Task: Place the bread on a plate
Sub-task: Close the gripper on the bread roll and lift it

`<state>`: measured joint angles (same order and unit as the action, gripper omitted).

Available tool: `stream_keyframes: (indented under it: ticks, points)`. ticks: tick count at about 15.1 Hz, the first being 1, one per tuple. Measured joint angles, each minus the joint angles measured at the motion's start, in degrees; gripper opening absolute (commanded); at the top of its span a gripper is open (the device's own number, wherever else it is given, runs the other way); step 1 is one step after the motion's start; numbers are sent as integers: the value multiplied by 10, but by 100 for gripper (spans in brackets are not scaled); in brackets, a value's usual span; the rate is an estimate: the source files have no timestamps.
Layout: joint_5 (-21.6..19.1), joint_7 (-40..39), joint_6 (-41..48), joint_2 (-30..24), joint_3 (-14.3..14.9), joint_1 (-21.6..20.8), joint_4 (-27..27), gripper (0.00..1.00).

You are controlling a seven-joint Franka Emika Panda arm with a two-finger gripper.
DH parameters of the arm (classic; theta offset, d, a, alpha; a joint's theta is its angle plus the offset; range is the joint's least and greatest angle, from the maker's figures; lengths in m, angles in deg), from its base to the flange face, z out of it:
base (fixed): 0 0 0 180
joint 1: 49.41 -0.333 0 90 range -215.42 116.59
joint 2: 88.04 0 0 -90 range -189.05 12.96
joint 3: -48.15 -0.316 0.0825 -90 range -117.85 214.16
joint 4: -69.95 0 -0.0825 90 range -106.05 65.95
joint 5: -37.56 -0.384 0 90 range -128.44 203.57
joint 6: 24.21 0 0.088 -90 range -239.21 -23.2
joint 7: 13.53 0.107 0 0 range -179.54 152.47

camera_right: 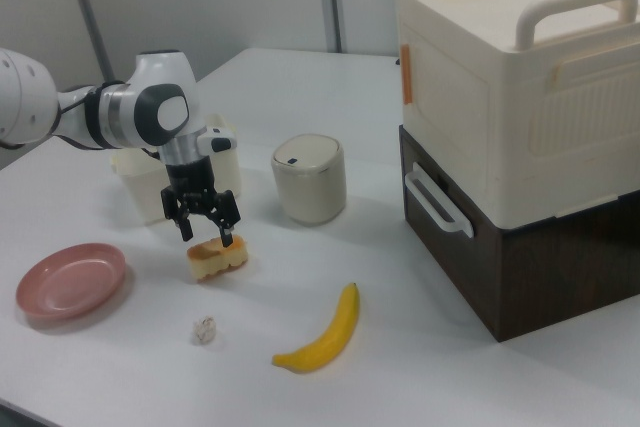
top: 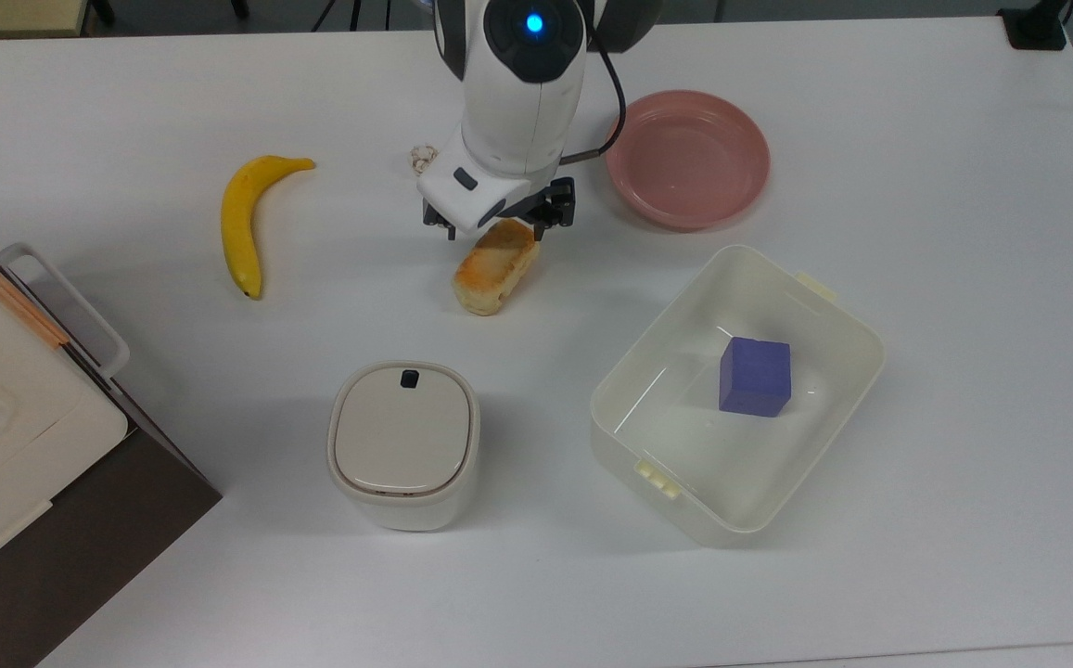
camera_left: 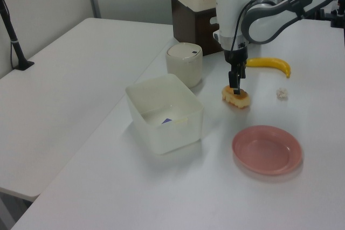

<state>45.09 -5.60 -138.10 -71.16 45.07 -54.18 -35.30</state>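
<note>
No legible text, label, brand, number or sign appears on any item in the three views.
</note>
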Motion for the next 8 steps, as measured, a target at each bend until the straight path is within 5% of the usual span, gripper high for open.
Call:
stream_keyframes:
  ticks: [8]
  points:
    - [13,1,-1,27,2,8,0,100]
